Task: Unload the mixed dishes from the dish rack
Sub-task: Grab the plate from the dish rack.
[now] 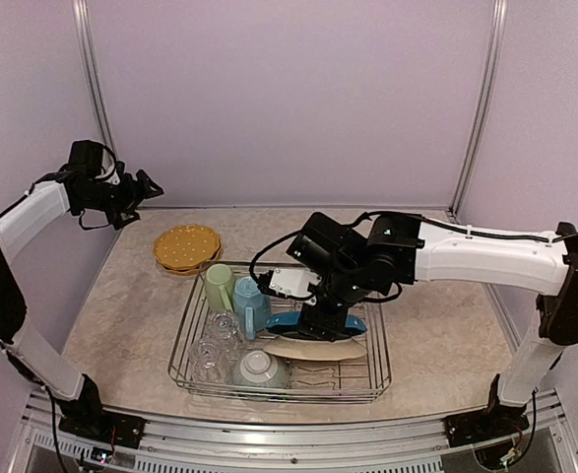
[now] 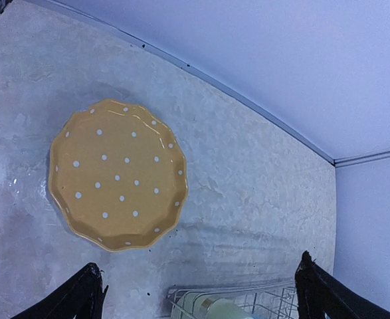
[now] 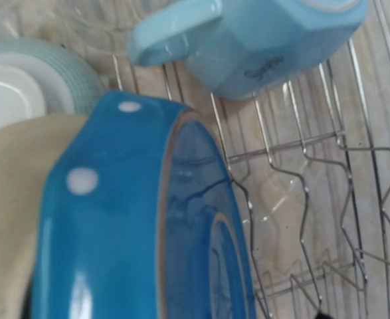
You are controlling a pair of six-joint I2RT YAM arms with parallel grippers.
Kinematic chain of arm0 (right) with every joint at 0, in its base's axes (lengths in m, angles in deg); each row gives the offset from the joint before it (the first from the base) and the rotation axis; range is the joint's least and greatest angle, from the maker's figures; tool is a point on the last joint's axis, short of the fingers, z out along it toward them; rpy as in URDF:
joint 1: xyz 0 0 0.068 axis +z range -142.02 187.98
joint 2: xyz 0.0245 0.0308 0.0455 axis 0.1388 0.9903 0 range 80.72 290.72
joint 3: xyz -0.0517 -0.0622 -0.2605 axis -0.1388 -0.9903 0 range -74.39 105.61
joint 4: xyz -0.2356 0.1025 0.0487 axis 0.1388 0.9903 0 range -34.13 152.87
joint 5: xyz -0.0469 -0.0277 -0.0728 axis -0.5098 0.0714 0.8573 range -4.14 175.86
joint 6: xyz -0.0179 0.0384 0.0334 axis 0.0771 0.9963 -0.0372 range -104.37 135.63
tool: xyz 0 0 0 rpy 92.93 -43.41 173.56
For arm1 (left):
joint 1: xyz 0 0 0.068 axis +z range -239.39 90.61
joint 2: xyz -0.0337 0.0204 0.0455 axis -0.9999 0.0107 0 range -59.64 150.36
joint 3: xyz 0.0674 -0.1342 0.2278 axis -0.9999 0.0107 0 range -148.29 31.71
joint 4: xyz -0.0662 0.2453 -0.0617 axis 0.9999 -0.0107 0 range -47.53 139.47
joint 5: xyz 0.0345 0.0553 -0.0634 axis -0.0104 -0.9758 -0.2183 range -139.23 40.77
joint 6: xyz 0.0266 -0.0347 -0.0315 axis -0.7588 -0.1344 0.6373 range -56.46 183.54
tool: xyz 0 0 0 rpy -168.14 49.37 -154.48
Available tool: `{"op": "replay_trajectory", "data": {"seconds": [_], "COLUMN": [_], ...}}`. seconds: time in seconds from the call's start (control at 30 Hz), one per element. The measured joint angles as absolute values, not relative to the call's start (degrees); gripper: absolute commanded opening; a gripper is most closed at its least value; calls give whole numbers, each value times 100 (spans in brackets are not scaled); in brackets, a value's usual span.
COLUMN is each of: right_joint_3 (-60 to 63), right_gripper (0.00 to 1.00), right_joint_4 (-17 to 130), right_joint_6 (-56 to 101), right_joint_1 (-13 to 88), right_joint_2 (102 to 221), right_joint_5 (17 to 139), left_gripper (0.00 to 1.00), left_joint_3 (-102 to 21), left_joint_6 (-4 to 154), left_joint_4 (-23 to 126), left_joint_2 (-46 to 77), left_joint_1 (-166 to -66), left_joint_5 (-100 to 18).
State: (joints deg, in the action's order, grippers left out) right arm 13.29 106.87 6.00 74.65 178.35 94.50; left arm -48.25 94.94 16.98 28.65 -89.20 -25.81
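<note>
The dish rack sits mid-table. In it are a pale green mug, a light blue mug, clear glasses, a grey-green bowl, a blue dotted plate and a cream plate. My right gripper reaches down into the rack, open, jaws either side of the blue dotted plate; only a fingertip shows, apart from the rim. The yellow dotted plates lie stacked on the table. My left gripper hovers high at the back left, open and empty.
In the left wrist view the yellow dotted plates lie below, and the rack's corner with the green mug sits between the fingers. The right wrist view shows the light blue mug, bowl, cream plate and upright wire prongs.
</note>
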Motion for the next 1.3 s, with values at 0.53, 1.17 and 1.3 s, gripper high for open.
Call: {"op": "replay_trajectory", "data": {"seconds": [0.53,1.17,1.3], "right_joint_3": [1390,1528,1617], "right_gripper": [26,0,0], "right_joint_4": [10762,10882,10954], "right_joint_6": [371,-60,-16], "right_joint_1": [7590,7813,7911], "right_joint_2": [18252,18257,18257], "right_joint_5": [10036,10668,10950], "left_gripper": [97,97,97], "left_joint_3": [-4357,-4239,-4239], "left_joint_6": [9214,9022,9022], "left_joint_4": [2408,2599,2601], "left_joint_2": [2347,2138,2138], "left_joint_1": [-9598,-9880,-9880], "left_joint_5": [-2601,-2498,-2485]}}
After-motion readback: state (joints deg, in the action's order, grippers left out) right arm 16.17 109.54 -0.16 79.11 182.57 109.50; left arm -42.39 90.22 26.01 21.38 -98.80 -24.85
